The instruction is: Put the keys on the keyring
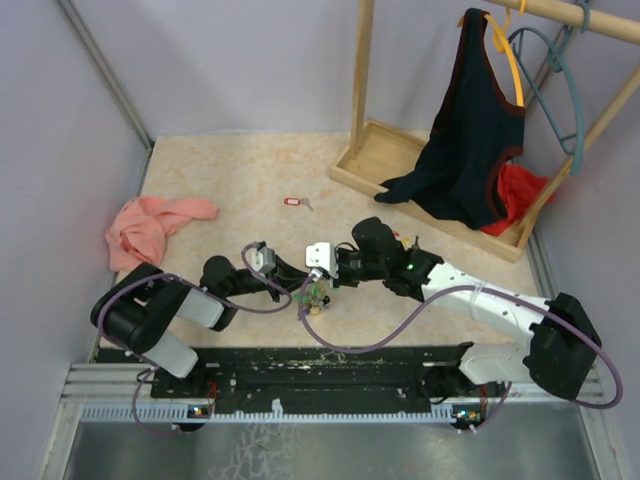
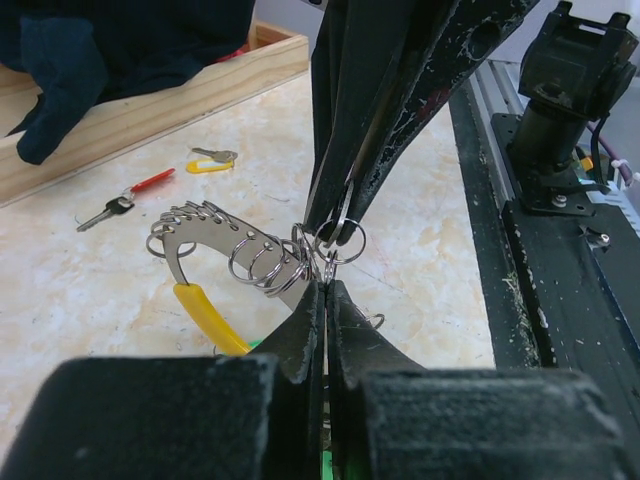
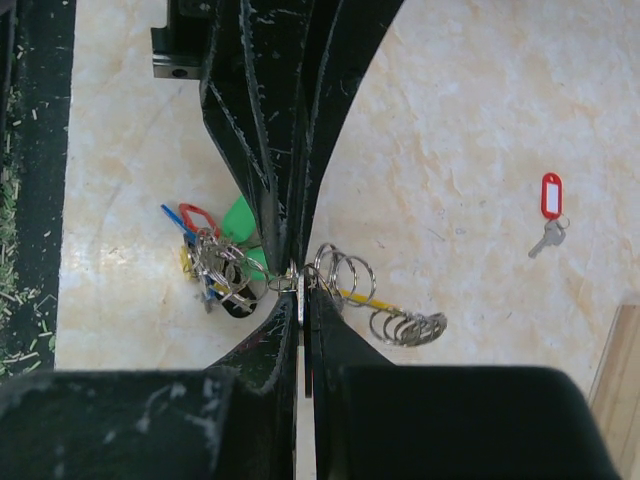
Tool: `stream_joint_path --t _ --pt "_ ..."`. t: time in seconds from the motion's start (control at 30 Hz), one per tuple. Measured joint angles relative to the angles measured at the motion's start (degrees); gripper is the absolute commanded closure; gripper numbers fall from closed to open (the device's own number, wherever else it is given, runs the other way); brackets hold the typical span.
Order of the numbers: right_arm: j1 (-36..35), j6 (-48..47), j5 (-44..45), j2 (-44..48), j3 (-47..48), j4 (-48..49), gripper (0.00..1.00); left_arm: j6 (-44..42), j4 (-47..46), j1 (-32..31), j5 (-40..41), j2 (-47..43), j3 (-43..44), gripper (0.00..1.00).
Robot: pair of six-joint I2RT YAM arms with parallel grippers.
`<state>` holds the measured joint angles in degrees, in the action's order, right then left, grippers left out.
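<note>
My left gripper (image 2: pixel 326 292) and right gripper (image 3: pixel 302 292) both clamp fully shut on the keyring (image 2: pixel 268 268), tips meeting. Its tagged keys (image 3: pixel 215 262) bunch just beside. A loose red-tagged key (image 3: pixel 550 205) lies well beyond the keyring, with neither arm clearly nearer.

We hold left gripper (image 2: pixel 323 295) and right gripper (image 3: pixel 300 293) tip to tip, arms angled inward, both jaws pressed closed.

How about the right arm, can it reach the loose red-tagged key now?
Probably not yet: the way to the red-tagged key looks bare, but the right gripper is shut on the keyring and must let go first.
</note>
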<state>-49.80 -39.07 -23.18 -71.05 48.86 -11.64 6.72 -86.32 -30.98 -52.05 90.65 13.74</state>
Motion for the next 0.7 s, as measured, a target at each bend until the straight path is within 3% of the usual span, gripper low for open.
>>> stream_joint_path --t 0.7 --pt "-2.6 13.9 7.5 2.1 -5.3 4.9 1.00 6.2 -0.8 -1.4 11.1 -1.8 -4.8 1.00"
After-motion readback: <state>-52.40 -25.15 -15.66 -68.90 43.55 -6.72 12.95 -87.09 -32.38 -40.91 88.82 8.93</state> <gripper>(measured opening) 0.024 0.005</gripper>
